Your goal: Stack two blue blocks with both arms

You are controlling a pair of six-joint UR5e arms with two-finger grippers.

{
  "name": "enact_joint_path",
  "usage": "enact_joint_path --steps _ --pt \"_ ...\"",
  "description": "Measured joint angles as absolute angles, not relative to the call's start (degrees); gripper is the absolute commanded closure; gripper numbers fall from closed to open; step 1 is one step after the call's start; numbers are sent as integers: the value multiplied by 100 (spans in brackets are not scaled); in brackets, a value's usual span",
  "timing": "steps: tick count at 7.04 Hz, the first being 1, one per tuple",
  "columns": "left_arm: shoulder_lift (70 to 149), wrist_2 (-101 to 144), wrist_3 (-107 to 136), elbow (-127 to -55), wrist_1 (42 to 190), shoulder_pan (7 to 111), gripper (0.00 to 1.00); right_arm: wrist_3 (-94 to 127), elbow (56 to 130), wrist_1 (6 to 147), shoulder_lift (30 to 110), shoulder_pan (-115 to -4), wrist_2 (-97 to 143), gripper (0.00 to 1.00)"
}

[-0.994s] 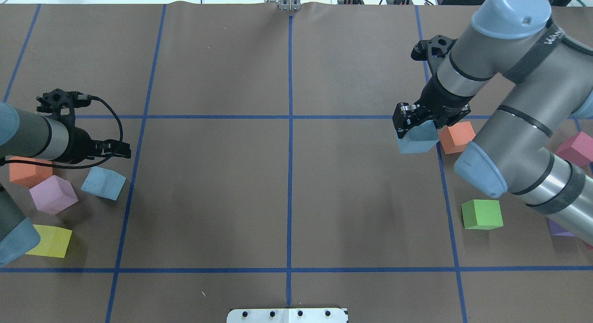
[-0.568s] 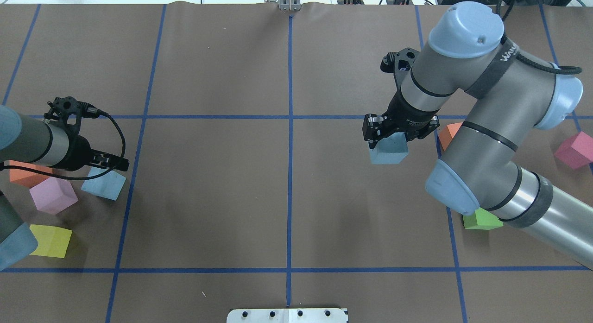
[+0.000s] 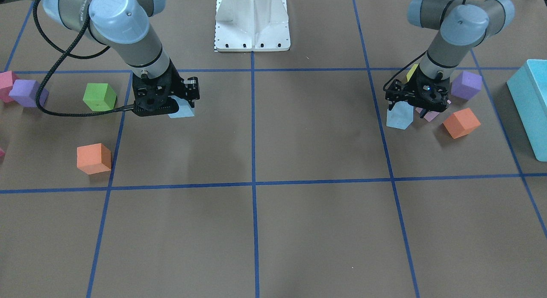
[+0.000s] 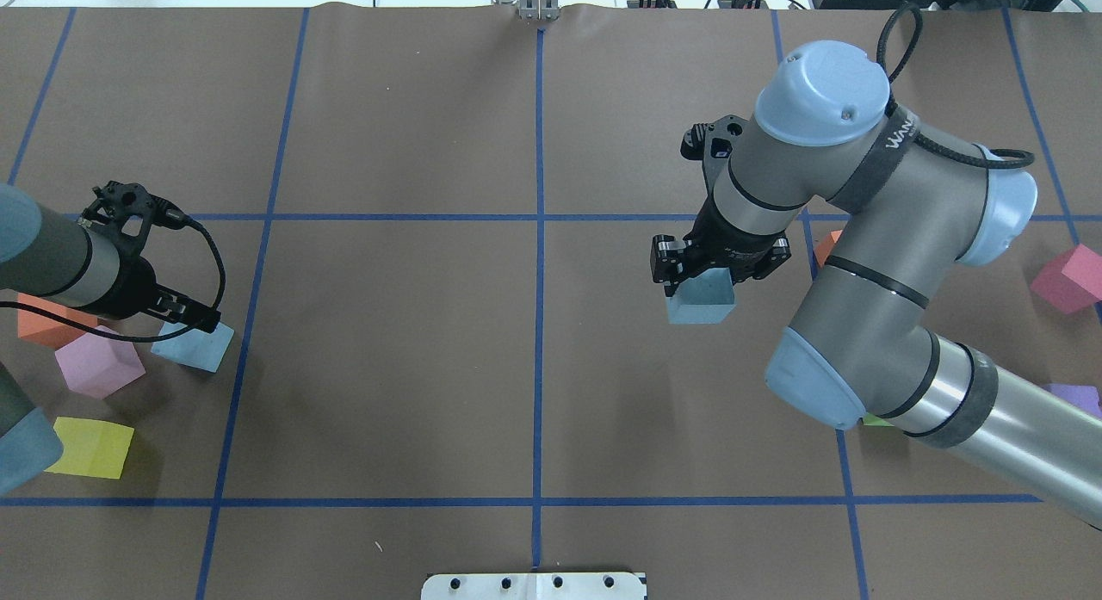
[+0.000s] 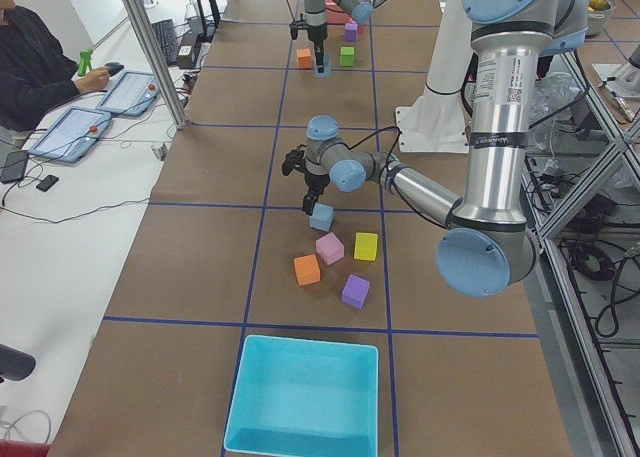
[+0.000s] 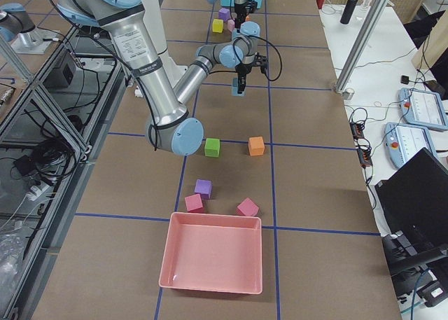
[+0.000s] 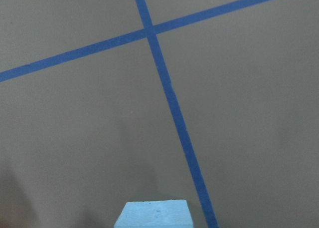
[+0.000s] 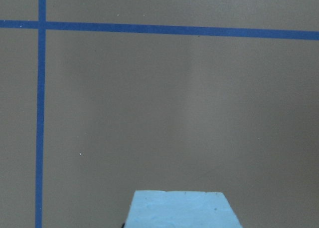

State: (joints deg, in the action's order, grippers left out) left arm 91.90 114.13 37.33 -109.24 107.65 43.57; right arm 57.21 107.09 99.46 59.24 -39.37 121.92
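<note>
Facing the robot, the front view showed the right claw (image 3: 177, 102) closed on the right-side blue block (image 3: 183, 111), its jaws pressed to opposite faces. The cube hung over the square just to the robot's right of the centre tape line. It was clear of the worktop (image 3: 299, 229). A green cube (image 3: 99, 97) and an orange cube (image 3: 94, 158) lay well apart from it, further out on that side. The left claw (image 3: 407, 109) stood spread open over the left-side blue block (image 3: 398, 118), gripping nothing. A pink cube (image 3: 431, 115) lay just beside it, with a second orange cube (image 3: 461, 122) and a purple cube (image 3: 466, 85) near.

In the overhead view the two blue blocks were well apart, one under each claw. The left-side blue block rested on the worktop with the left claw's tips over its far edge. A yellow cube (image 4: 90, 445) lay nearer the robot.

In the left side view the left claw pointed straight down above its cube, and a turquoise box (image 5: 305, 397) sat at the near end.

In the right side view a pink tray (image 6: 212, 253) occupied the near end.

The left wrist view showed only the cube's pale top at the bottom edge, with crossed tape lines beyond it.

The right wrist view likewise showed a blue top face at bottom centre.
</note>
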Motion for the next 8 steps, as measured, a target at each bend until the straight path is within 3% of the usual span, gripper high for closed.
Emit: enact_joint_path --steps 8 --pt "9252 11415 3838 -10710 10736 4296 3 6499 9947 9917 5060 -3195 11574 33"
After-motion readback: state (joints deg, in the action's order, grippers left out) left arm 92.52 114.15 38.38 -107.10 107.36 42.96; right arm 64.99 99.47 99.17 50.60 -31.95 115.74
